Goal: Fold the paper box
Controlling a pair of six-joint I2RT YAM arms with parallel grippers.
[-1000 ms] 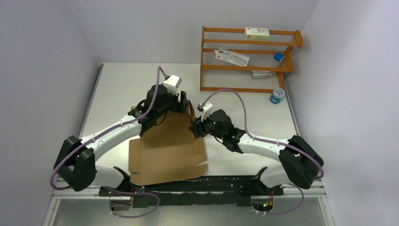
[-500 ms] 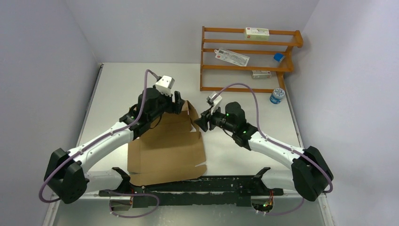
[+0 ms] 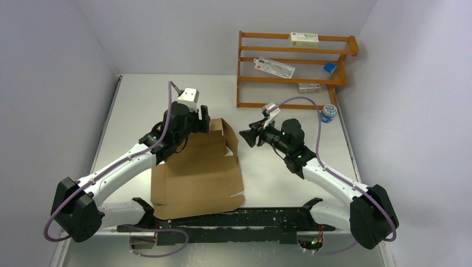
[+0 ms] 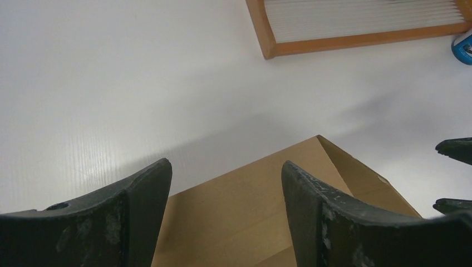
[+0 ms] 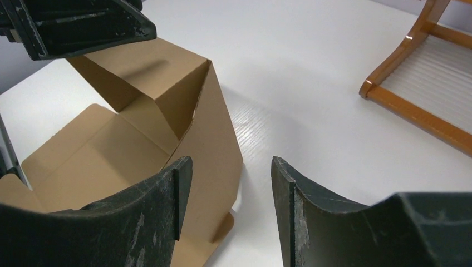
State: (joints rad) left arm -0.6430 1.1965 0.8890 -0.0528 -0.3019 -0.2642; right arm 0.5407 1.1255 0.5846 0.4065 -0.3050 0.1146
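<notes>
We see a white table (image 3: 144,94) from above, with two white robot arms reaching in from its near edge. The paper box (image 3: 197,172), plain brown corrugated cardboard, lies in the middle of the table between the arms. Most of it is a flat sheet. At its far end the flaps stand up: a back wall and a right side panel meet at a raised corner (image 5: 209,64).

The left pincer (image 3: 205,118) hangs just over the top edge of the raised back wall. Its two dark fingers are spread wide and grasp nothing. In the left wrist view the top of the cardboard wall (image 4: 250,194) shows below the gap of that pincer (image 4: 225,167). We cannot tell whether a finger touches the cardboard.

The right pincer (image 3: 247,137) is just to the right of the raised corner, pointing toward it, apart from the box. Its fingers (image 5: 156,222) are also spread and hold nothing.

At the far right of the table stands an orange wooden rack (image 3: 295,69) with a white carton (image 3: 304,38) on its top shelf. A small blue jar (image 3: 327,113) sits just beside the rack's right end.
</notes>
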